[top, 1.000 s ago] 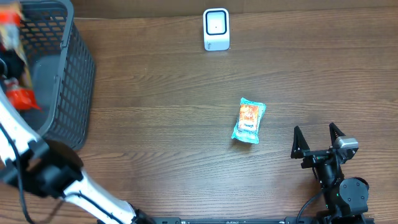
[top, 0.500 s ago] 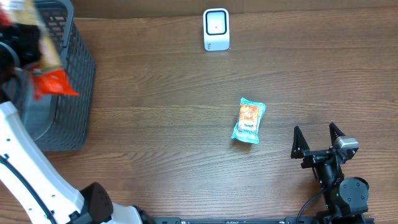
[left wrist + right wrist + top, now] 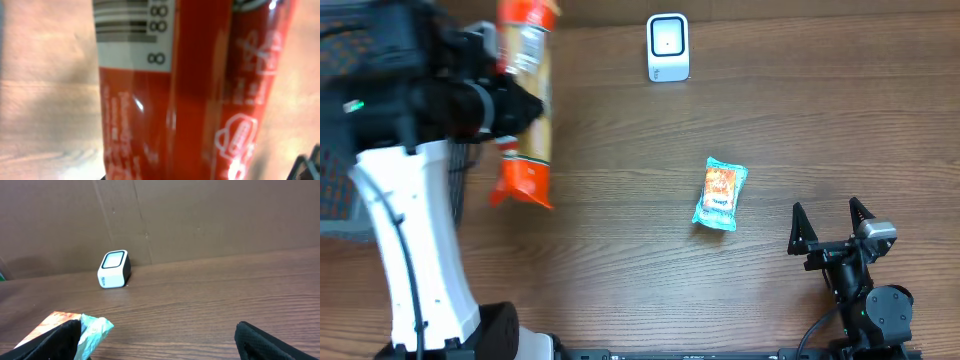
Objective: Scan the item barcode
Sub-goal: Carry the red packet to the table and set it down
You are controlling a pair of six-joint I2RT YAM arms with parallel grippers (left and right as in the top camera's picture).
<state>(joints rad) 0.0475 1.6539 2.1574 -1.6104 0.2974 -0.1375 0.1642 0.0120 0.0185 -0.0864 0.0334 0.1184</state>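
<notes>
Currently the step in hand looks like the carry: the left claw (image 3: 512,104) is clenched on a long red packet (image 3: 524,110), held in the air over the left part of the desk (image 3: 620,280), w/ the packet hanging lengthwise through the grip. The barcode (image 3: 131,24) shows in the left wrist view near the packet's top end; its face is toward that camera, not toward the scanner (image 3: 667,47).

Next move, as I judge it: lay the packet down on the desk, left of the teal packet, approx. mid-desk and well apart from it. The bag is soft and long, so the free end may sag or swing; go steady.

Other things: a teal packet (image 3: 720,194) lies flat mid-desk, nearer the right arm, off the straight path. The basket (image 3: 462,172) sits at far left, mostly hidden behind the left arm. The right claw (image 3: 830,228) is parked at the near right, jaws spread wide, holding nothing. Nothing blocks the way to the scanner.
</notes>
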